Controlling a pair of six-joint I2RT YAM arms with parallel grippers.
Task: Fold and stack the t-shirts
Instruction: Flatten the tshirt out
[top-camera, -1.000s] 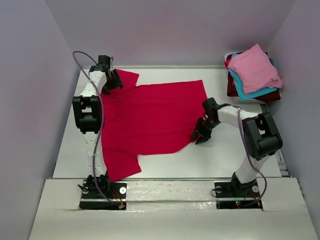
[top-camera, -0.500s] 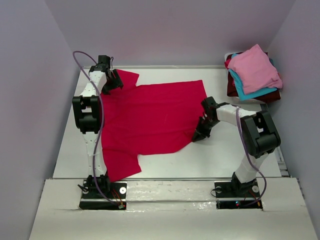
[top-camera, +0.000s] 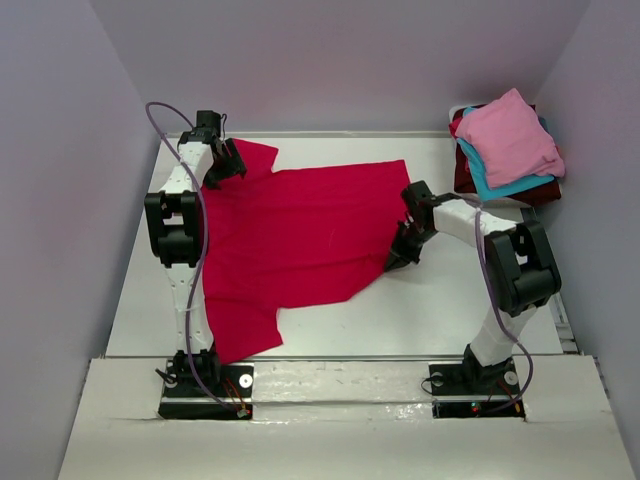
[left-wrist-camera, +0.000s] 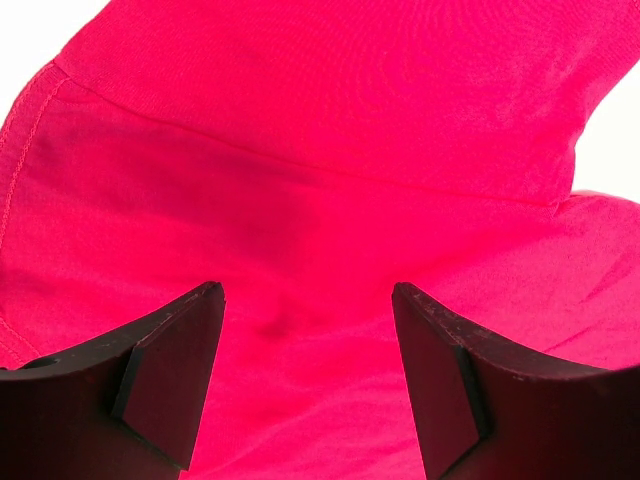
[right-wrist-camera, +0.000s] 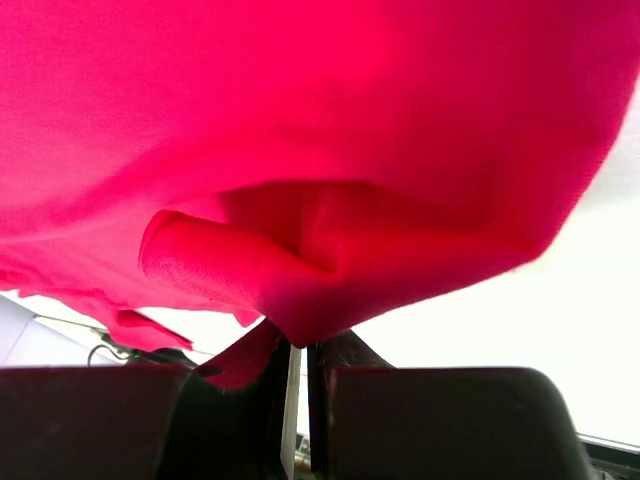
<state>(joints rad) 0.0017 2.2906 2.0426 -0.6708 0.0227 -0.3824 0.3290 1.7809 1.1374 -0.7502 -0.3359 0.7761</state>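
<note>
The left gripper (top-camera: 225, 165) sits at the red shirt's (top-camera: 300, 235) far left corner, over the sleeve that points toward the back wall. In the left wrist view its two dark fingers (left-wrist-camera: 170, 370) stand well apart, so this pincer (left-wrist-camera: 305, 300) is open, with a sleeve seam and smooth red cloth (left-wrist-camera: 330, 150) showing between and beyond the tips. Whether the tips press on the cloth cannot be told.

The red shirt lies spread flat on the white table (top-camera: 450, 300), its neck end toward the left arm and its hem toward the right. The near sleeve reaches toward the left arm's base. The near right corner of the hem is drawn in and no longer lies square.

The right gripper (top-camera: 398, 258) is at that near right corner of the red shirt, tilted down onto the edge. From the right wrist camera its fingers (right-wrist-camera: 300, 370) are pressed together on a bunched fold of the red cloth (right-wrist-camera: 300, 120), which hangs in a rolled lip just above them; this pincer is clamped on the hem.

Well to the right of the red shirt, at the far corner, a pile of folded shirts stands apart: a pink shirt (top-camera: 510, 135) on top, a teal shirt (top-camera: 490, 182) under it, and a maroon shirt (top-camera: 464, 175) at the bottom.
</note>
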